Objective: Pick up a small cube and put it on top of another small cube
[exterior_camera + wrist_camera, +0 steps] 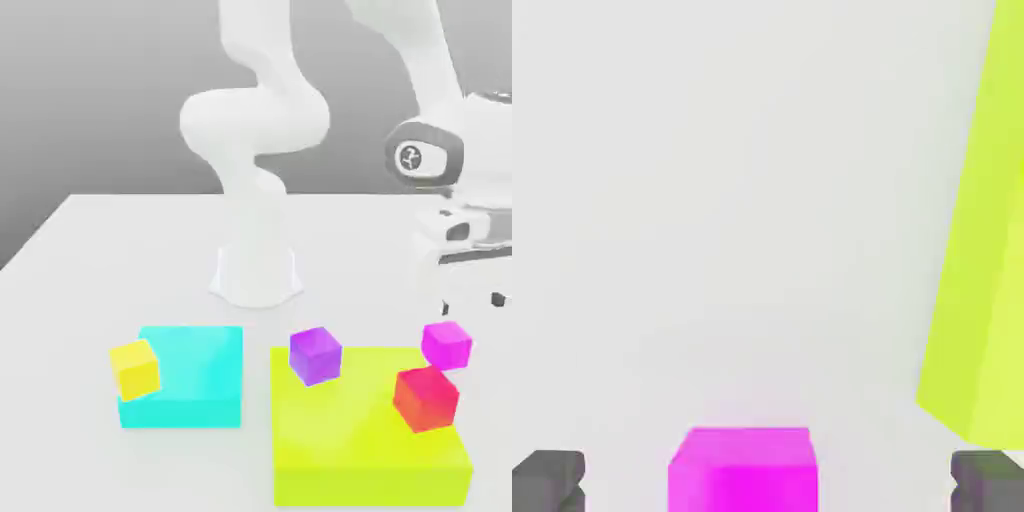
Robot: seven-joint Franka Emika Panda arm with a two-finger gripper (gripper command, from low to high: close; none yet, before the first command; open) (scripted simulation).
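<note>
The fingers [550, 478] are standing wide apart around the pink cube [743, 468], with gaps both sides; the yellow block [982, 260] is sitting near.

Plain white tabletop [90, 260] across foreground, far edge running straight against flat grey backdrop [100, 90]. No seams or texture on either surface. Backdrop paler toward top, darker near table edge. Soft, even light from above; faint diffuse shadows on tabletop, no hard edges. Tabletop narrowing toward far edge, left corner cut diagonally in exterior view. In hand view, same white surface [712, 200], smooth and unmarked, slightly shaded toward lower part.
</note>
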